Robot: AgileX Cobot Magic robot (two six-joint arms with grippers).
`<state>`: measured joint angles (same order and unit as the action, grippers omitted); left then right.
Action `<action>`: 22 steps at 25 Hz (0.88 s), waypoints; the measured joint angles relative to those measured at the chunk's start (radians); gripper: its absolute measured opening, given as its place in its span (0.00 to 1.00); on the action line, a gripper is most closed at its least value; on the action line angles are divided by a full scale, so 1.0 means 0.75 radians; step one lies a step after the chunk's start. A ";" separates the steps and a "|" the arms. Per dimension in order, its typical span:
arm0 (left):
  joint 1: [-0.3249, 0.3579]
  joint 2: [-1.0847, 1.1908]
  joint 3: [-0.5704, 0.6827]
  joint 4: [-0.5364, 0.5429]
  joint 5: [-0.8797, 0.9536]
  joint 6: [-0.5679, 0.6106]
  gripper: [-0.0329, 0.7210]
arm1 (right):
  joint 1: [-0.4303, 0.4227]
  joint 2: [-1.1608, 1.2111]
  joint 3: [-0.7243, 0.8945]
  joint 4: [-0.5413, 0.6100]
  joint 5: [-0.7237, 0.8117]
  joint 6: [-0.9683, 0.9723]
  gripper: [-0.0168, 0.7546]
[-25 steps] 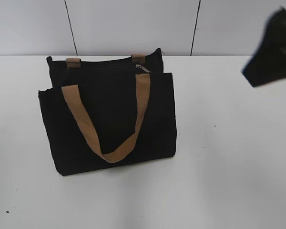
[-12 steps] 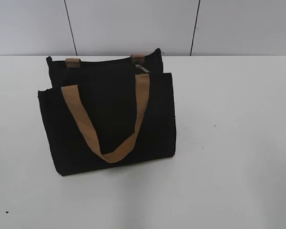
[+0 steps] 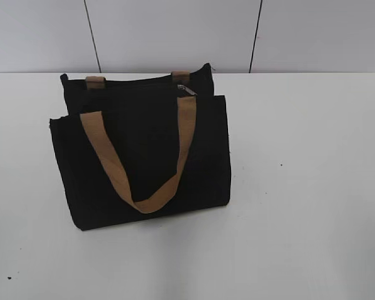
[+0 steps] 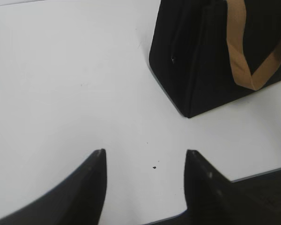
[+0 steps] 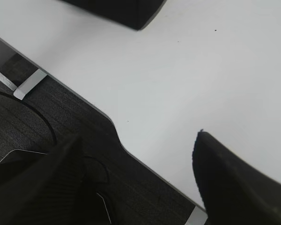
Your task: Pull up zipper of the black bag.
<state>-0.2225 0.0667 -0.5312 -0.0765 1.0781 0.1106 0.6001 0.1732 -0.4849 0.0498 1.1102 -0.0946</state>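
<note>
While the black bag stands upright, left hand and right hand gape empty, zipper seemingly untouched.

Lab-like test bench; bare white table; plain panelled wall; dark floor.
</note>
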 joint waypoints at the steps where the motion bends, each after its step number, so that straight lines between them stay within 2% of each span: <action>1: 0.000 0.002 0.002 0.000 -0.003 0.000 0.58 | 0.000 0.000 0.000 0.003 -0.001 -0.002 0.74; 12: 0.000 0.002 0.005 -0.004 -0.007 0.006 0.55 | 0.000 0.000 0.000 0.007 -0.004 -0.008 0.74; 14: 0.007 0.002 0.005 -0.004 -0.007 0.007 0.55 | -0.027 0.000 0.000 0.012 -0.004 -0.008 0.74; 17: 0.053 -0.003 0.005 -0.004 -0.007 0.008 0.55 | -0.147 0.000 0.000 0.017 -0.005 -0.008 0.74; 22: 0.177 -0.057 0.005 -0.004 -0.008 0.008 0.52 | -0.482 -0.019 0.000 0.017 -0.005 -0.008 0.74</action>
<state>-0.0899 0.0243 -0.5273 -0.0798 1.0722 0.1168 0.2386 0.1592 -0.4849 0.0625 1.1061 -0.1006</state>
